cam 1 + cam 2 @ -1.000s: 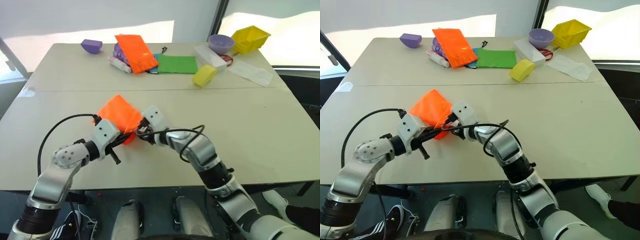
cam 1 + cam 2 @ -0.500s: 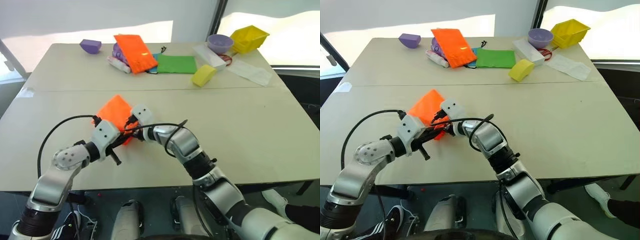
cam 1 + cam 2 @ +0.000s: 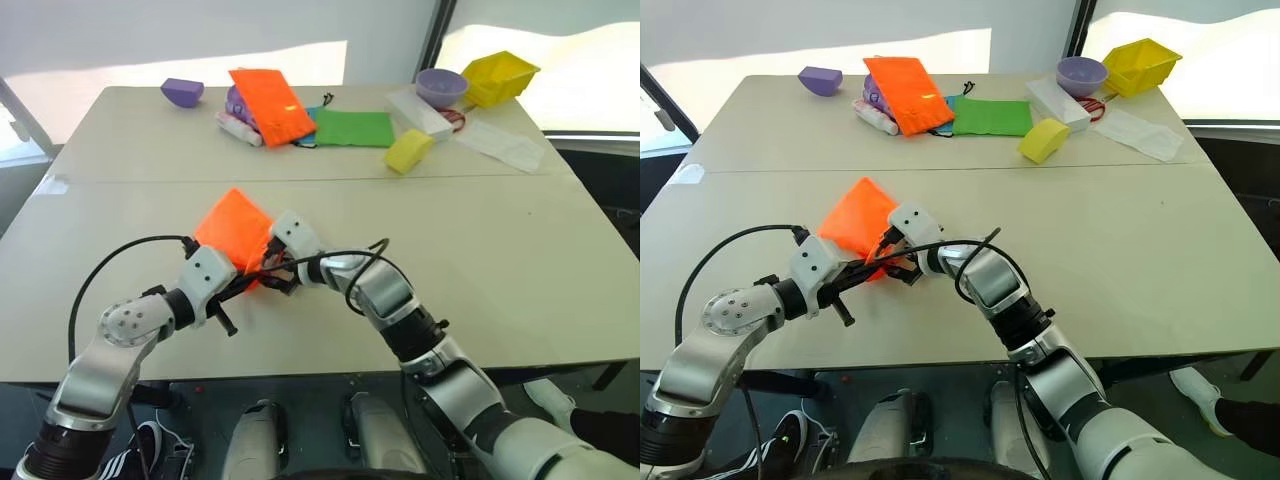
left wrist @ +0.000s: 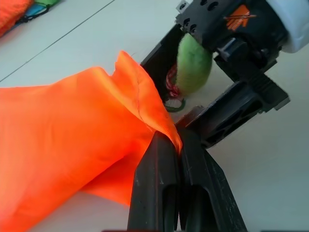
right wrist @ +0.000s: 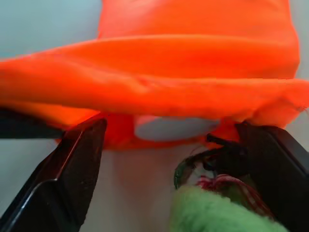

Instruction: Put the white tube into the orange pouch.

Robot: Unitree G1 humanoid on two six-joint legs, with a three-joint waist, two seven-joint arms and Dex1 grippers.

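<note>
The orange pouch [image 3: 236, 229] lies flat on the near half of the table, its mouth edge lifted. My left gripper [image 4: 175, 138] is shut on that edge and holds it up. My right gripper [image 3: 273, 271] is at the mouth from the other side, its fingers [image 5: 79, 164] open wide on either side of the opening. In the right wrist view the white tube [image 5: 170, 128] shows as a pale rounded end inside the pouch mouth, with the rest hidden by fabric. The pouch's cord ring [image 4: 174, 104] hangs between the open fingers of my right gripper.
At the far side of the table lie another orange pouch [image 3: 268, 103], a green pouch [image 3: 355, 128], a yellow block [image 3: 409, 150], a white box [image 3: 420, 110], a purple bowl [image 3: 442, 86], a yellow bin [image 3: 500, 76] and a purple piece [image 3: 183, 91].
My right gripper's fingers have spread open at the pouch mouth. The left gripper has kept its hold on the pouch edge without moving.
</note>
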